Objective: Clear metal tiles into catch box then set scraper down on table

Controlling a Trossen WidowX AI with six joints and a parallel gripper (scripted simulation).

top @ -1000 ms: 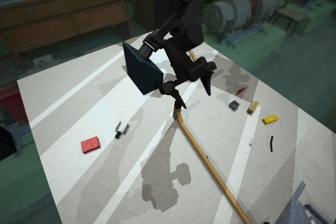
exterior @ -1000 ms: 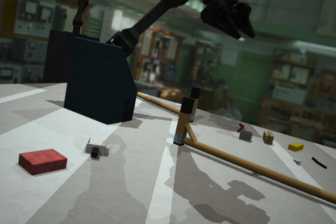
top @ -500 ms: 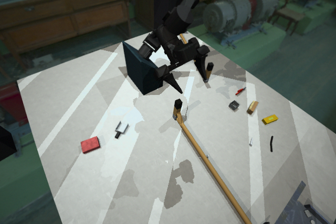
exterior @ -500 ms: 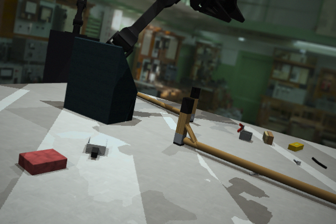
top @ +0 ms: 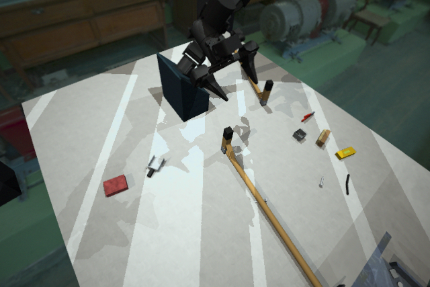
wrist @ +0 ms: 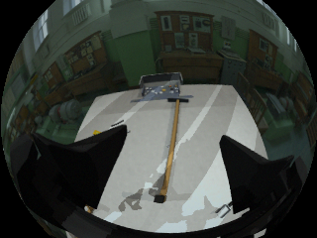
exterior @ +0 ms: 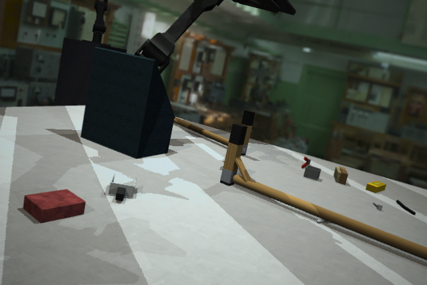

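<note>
Hangs above the table [top: 173, 242] [exterior: 207, 250] [wrist: 218, 114], on the side of the edge by the arm's base, with the gripper [top: 242, 91] [exterior: 286, 12] [wrist: 176, 135] spread wide on nothing. Has drawn back and up from the upright grip [top: 227, 140] [exterior: 232, 157] [wrist: 159, 198] of the long scraper [top: 272, 218] [exterior: 303, 204] [wrist: 173, 139], laid lengthwise away from the gripper toward the bench plate [top: 367, 271] [wrist: 144, 98] at the far edge.

red block [top: 115, 185] [exterior: 54, 205], yellow block [top: 345, 152] [exterior: 375, 186], seemingly dark-blue stand [top: 173, 85] [exterior: 117, 102]
</note>
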